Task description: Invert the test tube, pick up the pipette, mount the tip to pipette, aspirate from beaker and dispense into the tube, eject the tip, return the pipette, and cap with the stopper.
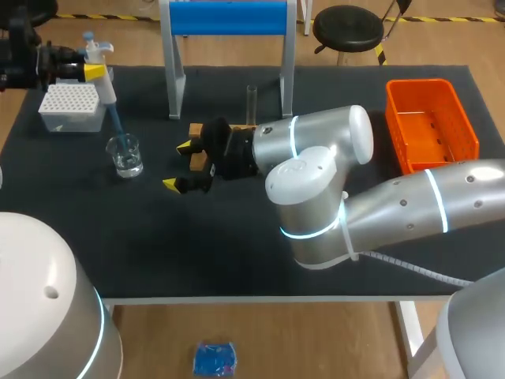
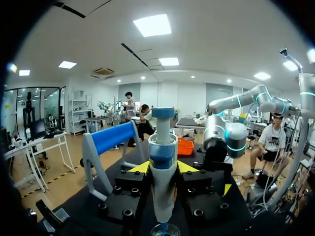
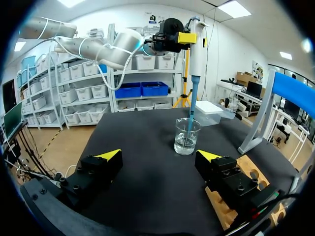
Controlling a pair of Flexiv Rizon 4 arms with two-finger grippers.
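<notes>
In the upper left of the head view, the left claw (image 1: 92,71) is clamped on the pipette (image 1: 103,85), which stands nearly upright. Its blue tip (image 1: 115,120) slants down into the beaker (image 1: 125,155), which holds a little clear liquid. The left wrist view shows that claw's two yellow-tipped fingers pressed against the pipette's white body from either side, with the beaker's rim just under them. A white tip box (image 1: 71,107) sits just left of the pipette, near the table's upper left corner.

The right claw (image 1: 178,165) lies near the middle of the head view, right of the beaker and apart from it. Its fingers are spread wide with nothing between them. In the right wrist view the beaker stands ahead of that open claw, between the lines of its fingers, with the tip inside it.

The tube (image 1: 252,101) stands upright in the upper middle, just behind the right arm's wrist, in a wooden rack (image 1: 198,131). A blue stand (image 1: 229,17) rises behind it. An orange basket (image 1: 431,124) sits at the upper right.
</notes>
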